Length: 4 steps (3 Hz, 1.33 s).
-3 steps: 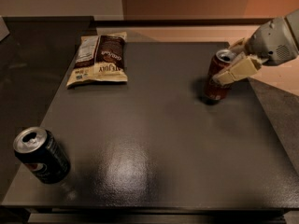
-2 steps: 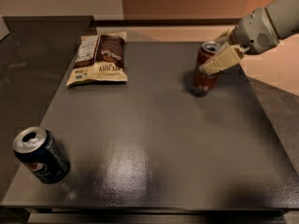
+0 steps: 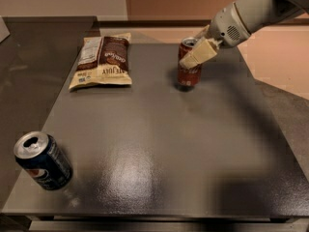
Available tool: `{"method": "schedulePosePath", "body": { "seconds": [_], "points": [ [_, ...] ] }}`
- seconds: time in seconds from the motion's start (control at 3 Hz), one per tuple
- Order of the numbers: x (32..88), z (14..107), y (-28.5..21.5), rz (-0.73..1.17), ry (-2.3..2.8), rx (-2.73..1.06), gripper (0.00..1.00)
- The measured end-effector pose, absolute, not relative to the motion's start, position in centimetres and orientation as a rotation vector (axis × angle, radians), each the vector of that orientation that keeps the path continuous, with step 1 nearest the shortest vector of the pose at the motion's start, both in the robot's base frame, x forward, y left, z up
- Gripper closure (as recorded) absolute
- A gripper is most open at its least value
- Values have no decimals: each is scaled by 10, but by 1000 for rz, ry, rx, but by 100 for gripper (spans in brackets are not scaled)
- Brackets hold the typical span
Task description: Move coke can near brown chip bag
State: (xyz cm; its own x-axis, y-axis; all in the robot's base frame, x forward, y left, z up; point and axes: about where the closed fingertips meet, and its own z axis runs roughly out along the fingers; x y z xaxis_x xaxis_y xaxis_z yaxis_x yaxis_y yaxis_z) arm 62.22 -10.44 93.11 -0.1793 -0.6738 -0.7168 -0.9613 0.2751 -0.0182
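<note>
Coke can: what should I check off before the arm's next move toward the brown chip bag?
1. Gripper shut on coke can, near its top: ok.
2. Coke can upright: ok.
3. Can lifted off the table: cannot tell.
4. Nothing between can and brown chip bag: ok.
5. Blue can out of the way, front left corner: ok.
6. Can near bag: not ok, a gap separates them.

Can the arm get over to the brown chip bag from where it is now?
Probably yes: the tool, shut on the coke can at the far side of the table, has only bare surface between it and the brown chip bag.
</note>
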Motion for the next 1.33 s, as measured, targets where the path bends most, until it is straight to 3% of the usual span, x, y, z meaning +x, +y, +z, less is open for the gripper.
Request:
{"method": "schedulePosePath", "body": {
  "seconds": [0.67, 1.33],
  "points": [
    [643, 913, -52, 616, 1987, -1438, 100],
    [649, 903, -32, 624, 2006, -1426, 100]
  ]
}}
